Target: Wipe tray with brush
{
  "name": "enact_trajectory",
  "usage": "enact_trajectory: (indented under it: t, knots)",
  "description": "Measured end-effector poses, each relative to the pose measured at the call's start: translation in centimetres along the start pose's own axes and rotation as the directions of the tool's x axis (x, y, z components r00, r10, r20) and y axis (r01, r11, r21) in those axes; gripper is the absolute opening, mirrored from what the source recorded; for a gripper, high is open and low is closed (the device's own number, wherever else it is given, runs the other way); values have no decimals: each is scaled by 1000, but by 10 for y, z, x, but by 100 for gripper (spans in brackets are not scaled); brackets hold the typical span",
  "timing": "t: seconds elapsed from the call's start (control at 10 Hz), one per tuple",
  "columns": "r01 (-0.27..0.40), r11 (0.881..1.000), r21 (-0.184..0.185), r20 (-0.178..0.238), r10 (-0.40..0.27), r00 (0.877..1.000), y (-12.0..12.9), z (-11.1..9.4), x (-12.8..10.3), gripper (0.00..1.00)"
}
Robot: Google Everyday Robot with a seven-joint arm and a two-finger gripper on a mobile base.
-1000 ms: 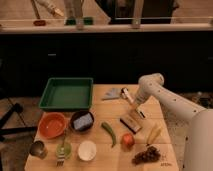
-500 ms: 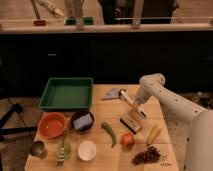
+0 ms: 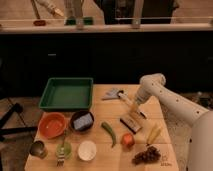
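Note:
The green tray (image 3: pixel 66 80) sits at the table's back left, with nothing in it. The brush (image 3: pixel 127 102), slim and white-handled, lies diagonally on the table right of centre, its dark tip pointing to the front right. My gripper (image 3: pixel 136 102), at the end of the white arm coming in from the right, is down on the brush's handle and shut on it. The brush still rests on the table, well to the right of the tray.
A wood-and-dark block brush (image 3: pixel 131 122) lies just in front of the gripper. An orange bowl (image 3: pixel 51 125), a dark bowl with a blue sponge (image 3: pixel 82 121), a green pepper (image 3: pixel 109 132), a tomato (image 3: pixel 128 140), grapes (image 3: pixel 147 155) and cups fill the front. A grey item (image 3: pixel 112 93) lies behind.
The gripper has closed on the brush handle. The brush has turned a little; the other things have not moved.

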Motion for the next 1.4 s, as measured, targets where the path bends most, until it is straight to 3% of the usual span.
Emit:
enact_trajectory:
  t: [0.5,0.7,0.9,1.4]
  knots:
    - [27,1000,10,14,-27,1000,9,-7,1,3]
    - [58,998,32,30,-59,998,10,-28,-10,3]
    - [70,997,33,29,-71,997,12,-31,-13,5]
    - [71,997,20,21,-72,997,14,-29,-11,51]
